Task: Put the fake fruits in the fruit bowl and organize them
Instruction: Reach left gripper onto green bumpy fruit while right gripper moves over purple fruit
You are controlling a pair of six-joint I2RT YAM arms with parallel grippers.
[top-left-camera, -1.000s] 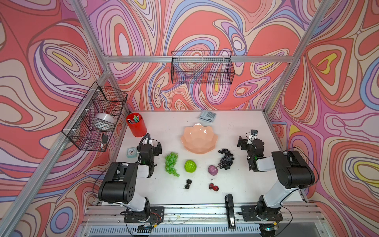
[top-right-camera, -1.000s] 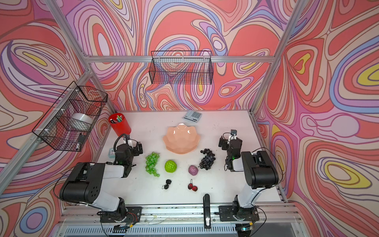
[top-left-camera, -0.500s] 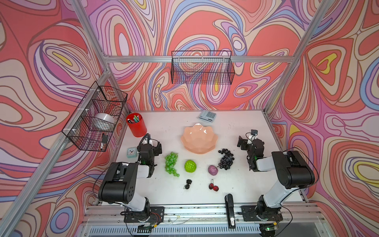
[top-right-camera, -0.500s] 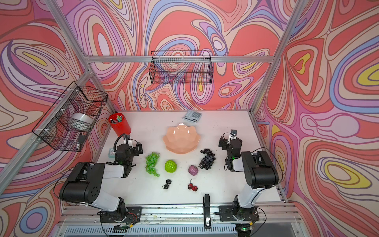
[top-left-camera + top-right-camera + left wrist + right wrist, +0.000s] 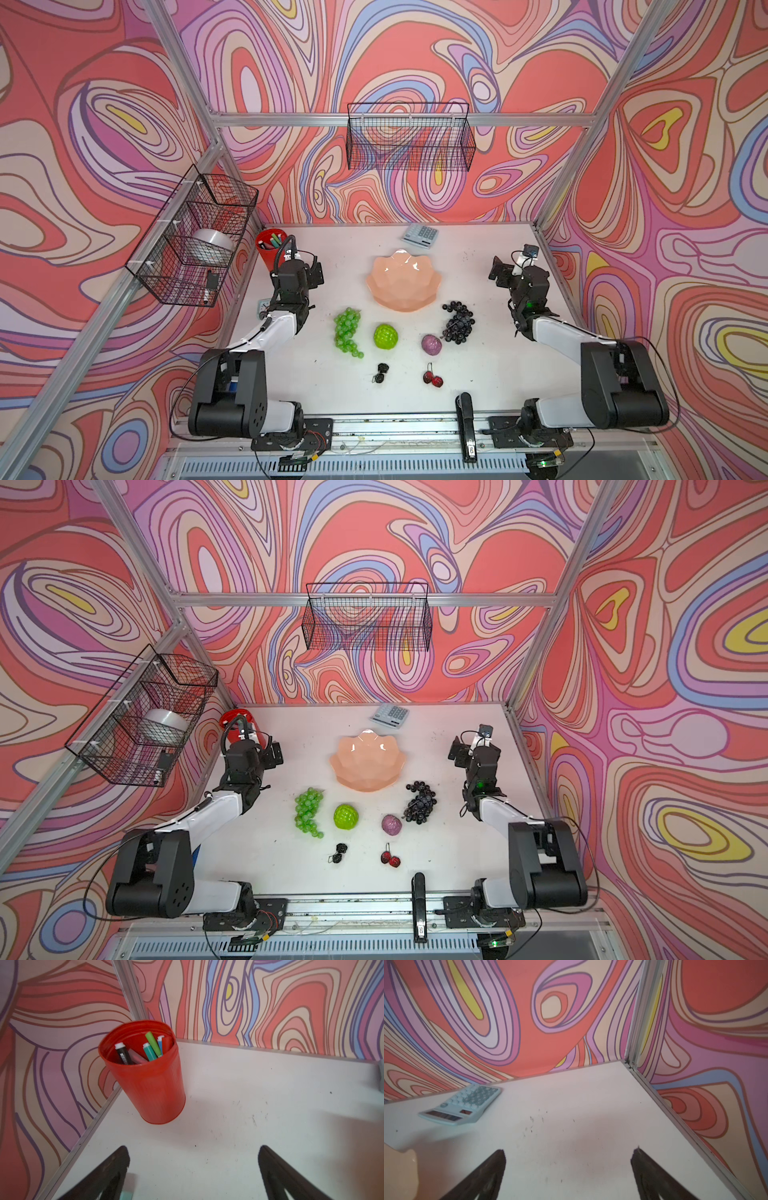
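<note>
Fruit bowl sits between left tool and right tool, well apart; both tools spread, seemingly holding nothing.

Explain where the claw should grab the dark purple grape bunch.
Probably across the middle of the dark purple grape bunch, straight down from above: it lies flat on the table, longer than wide, so the open right claw could straddle its narrow width.

arms: white links, black joints | cables: thin, black, looped
</note>
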